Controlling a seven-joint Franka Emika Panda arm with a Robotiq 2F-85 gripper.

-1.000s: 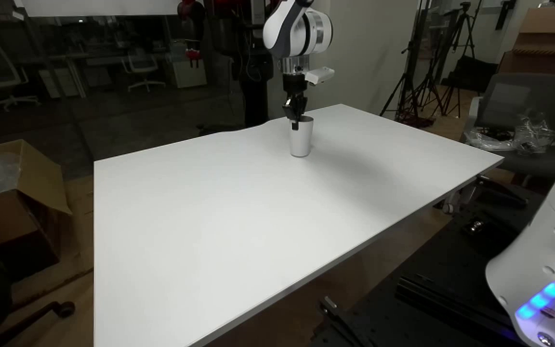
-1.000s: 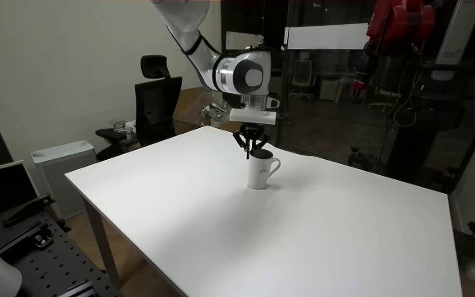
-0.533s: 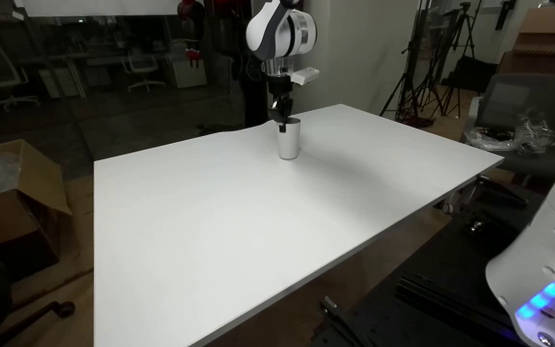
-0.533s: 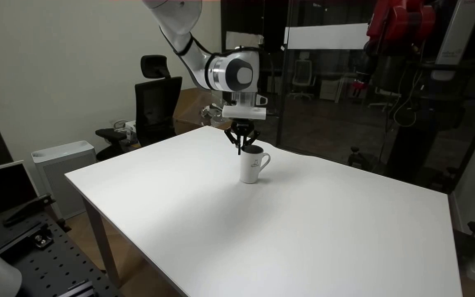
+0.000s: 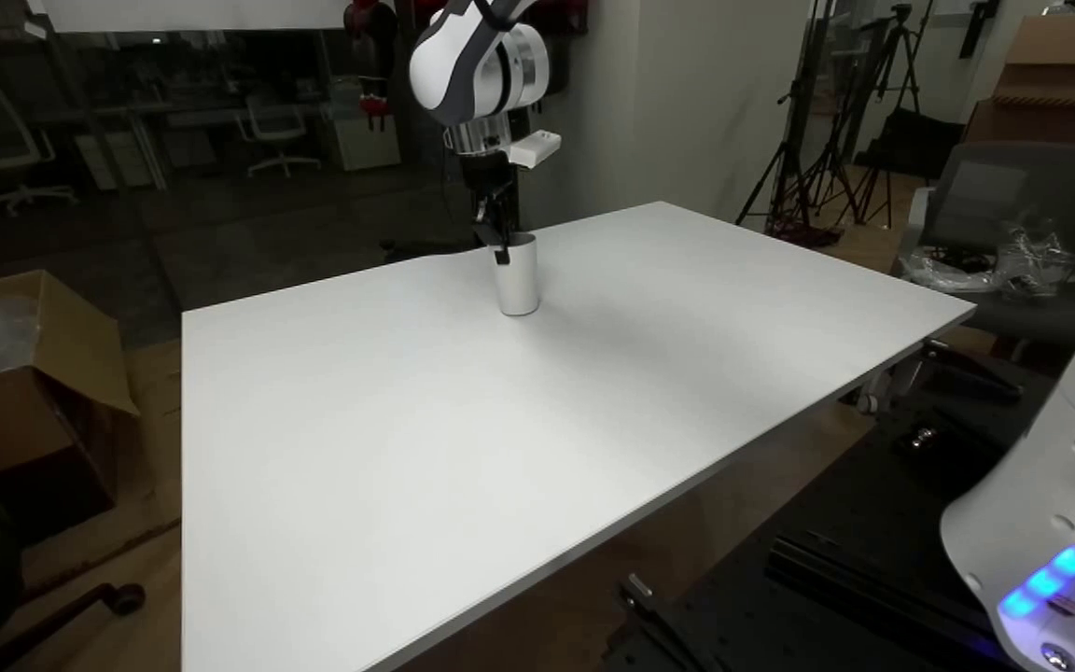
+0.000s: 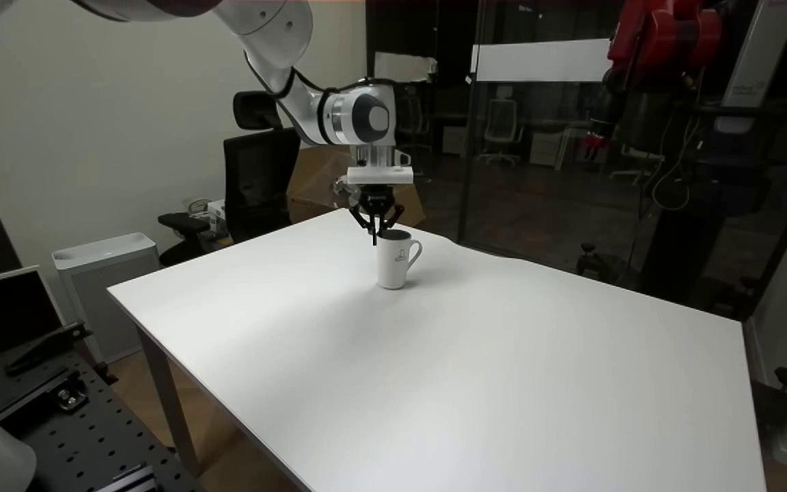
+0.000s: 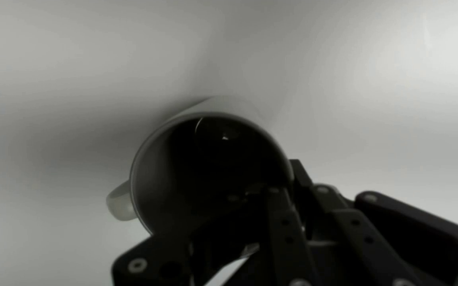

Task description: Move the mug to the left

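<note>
The mug is white outside and dark inside, with a handle and a small printed mark. It stands upright at the white table's far part in both exterior views point(image 5: 518, 282) point(image 6: 391, 263). In the wrist view the mug point(image 7: 209, 171) is seen from above, its handle to the left. My gripper point(image 5: 502, 252), also in an exterior view point(image 6: 376, 236), is shut on the mug's wall at the rim. In the wrist view the gripper point(image 7: 288, 184) has one finger inside the mug and one outside. The mug's base looks at or very near the table top; a small gap cannot be ruled out.
The white table point(image 5: 388, 448) has its far edge close behind the mug. A black office chair point(image 6: 260, 178) and a cardboard box point(image 6: 404, 201) stand beyond the table. A red robot arm point(image 6: 667, 41) hangs behind a glass wall.
My gripper and the mug have moved together, leftward in both exterior views, and farther from the camera in the one where the handle shows. The grip on the rim stays the same.
</note>
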